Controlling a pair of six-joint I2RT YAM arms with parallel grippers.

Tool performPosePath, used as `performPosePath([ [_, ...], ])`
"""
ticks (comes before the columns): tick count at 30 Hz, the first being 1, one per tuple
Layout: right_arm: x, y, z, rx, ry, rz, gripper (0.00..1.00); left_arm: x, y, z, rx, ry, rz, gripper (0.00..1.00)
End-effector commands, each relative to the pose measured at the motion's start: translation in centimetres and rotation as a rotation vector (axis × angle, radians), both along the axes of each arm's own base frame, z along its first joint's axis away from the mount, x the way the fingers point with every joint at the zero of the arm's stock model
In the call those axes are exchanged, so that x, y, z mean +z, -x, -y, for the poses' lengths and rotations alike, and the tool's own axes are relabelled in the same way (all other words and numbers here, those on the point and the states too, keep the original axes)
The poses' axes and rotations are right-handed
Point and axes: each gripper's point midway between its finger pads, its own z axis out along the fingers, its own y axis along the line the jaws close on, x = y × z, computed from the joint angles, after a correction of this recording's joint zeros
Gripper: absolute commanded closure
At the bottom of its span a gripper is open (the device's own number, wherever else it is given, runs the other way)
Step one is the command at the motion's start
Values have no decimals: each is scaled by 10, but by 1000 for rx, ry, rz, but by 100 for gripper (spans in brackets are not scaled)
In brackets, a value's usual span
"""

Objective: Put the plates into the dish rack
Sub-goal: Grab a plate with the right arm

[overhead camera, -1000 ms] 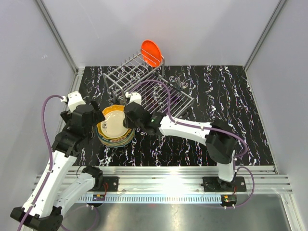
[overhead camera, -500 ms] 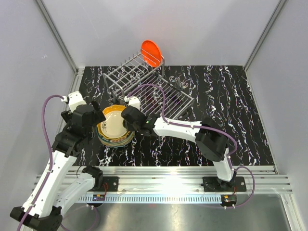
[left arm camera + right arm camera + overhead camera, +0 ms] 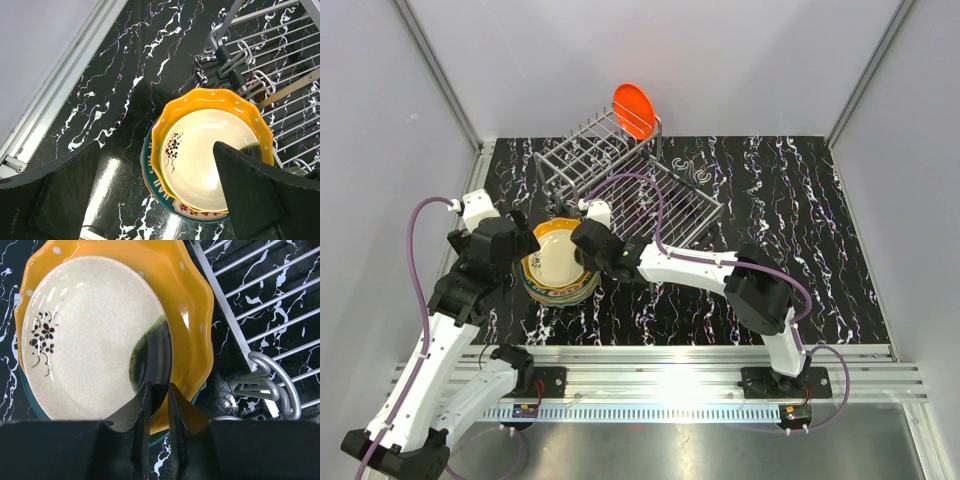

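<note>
The cream plate (image 3: 90,335) is pinched shallowly at its rim by the right gripper (image 3: 158,386), so slipping is risked; the left gripper (image 3: 156,147) is spread open.

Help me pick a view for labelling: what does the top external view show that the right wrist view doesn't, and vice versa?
Only top external: the red-orange plate standing in the dish rack, and the open left end effector beside the stack. Clearer in right wrist: the right end effector gripping the cream plate by its rim, and that plate's dark floral sprig. Both: the cream plate atop the dotted orange plate, with rack wires alongside.
</note>
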Motion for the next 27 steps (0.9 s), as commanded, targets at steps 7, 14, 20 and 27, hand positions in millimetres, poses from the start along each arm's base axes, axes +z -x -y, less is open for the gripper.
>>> performPosePath([
  [7, 25, -12, 4, -30, 39, 83, 85, 11, -7, 7, -26, 23, 51, 1],
  [14, 26, -16, 17, -49, 119, 120, 83, 10, -8, 9, -36, 23, 46, 1],
  [20, 30, -18, 20, -57, 128, 135, 85, 11, -7, 9, -36, 21, 47, 1],
  [27, 58, -17, 20, -62, 59, 160, 90, 11, -7, 8, -33, 19, 46, 1],
])
